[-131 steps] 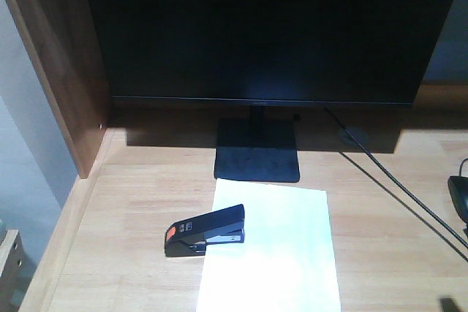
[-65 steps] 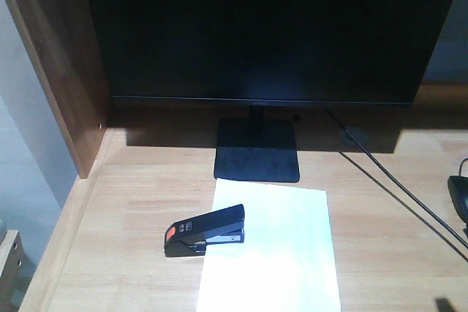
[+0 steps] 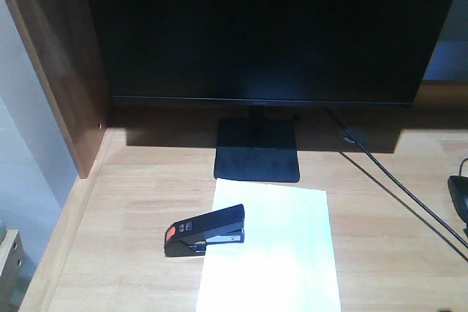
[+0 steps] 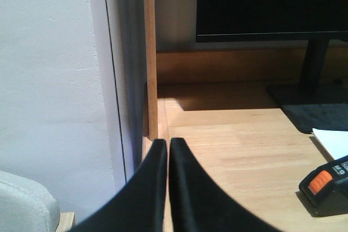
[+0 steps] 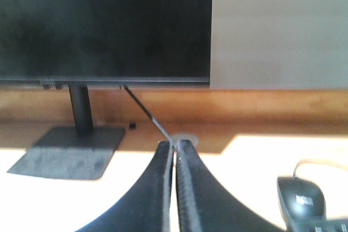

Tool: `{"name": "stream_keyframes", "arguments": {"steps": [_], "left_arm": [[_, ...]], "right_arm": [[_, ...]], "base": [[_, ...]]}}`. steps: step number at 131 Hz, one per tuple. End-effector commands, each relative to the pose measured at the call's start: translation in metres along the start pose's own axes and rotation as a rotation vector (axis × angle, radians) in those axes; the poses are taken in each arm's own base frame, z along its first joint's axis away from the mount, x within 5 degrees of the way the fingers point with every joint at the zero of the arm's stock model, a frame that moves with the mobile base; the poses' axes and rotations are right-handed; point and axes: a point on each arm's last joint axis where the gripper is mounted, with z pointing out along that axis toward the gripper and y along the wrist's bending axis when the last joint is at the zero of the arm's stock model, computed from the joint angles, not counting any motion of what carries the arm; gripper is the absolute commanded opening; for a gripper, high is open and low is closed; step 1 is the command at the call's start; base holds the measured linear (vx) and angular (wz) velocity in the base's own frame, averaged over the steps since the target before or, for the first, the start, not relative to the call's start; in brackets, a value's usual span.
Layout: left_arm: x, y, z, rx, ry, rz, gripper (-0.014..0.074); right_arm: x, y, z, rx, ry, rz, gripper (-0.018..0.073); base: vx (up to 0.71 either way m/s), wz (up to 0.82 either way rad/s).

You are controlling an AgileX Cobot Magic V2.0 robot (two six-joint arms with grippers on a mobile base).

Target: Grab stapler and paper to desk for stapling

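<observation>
Black stapler (image 3: 204, 231) on desk (image 3: 139, 202), orange end left, front overlapping left edge of paper (image 3: 272, 250). Paper flat before monitor stand (image 3: 257, 150). Left gripper (image 4: 166, 146) closed, empty, near desk's left edge. Right gripper (image 5: 176, 147) closed, empty, aimed at cable (image 5: 144, 111); mouse (image 5: 300, 198) to its right.

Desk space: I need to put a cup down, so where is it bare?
Bare desk lies left of the stapler toward the raised edge, and right of the paper, up to the slanting cable. The middle is crowded by the paper, stapler and monitor stand.
</observation>
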Motion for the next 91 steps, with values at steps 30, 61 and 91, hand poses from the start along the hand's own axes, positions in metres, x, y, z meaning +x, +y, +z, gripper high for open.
{"name": "stream_keyframes", "arguments": {"steps": [30, 61, 91], "left_arm": [[-0.0044, 0.0007, -0.0007, -0.006, -0.082, -0.018, -0.0006], [-0.0044, 0.0007, -0.0007, -0.006, -0.082, -0.018, -0.0006], [-0.0044, 0.0007, -0.0007, -0.006, -0.082, -0.018, -0.0006]], "right_arm": [[-0.0039, 0.0001, -0.0006, 0.0, -0.06, -0.014, -0.0006], [-0.0039, 0.0001, -0.0006, 0.0, -0.06, -0.013, -0.0006], [-0.0039, 0.0001, -0.0006, 0.0, -0.06, -0.013, -0.0006]], "base": [[0.0, 0.0], [0.0, 0.0], [0.0, 0.0]]}}
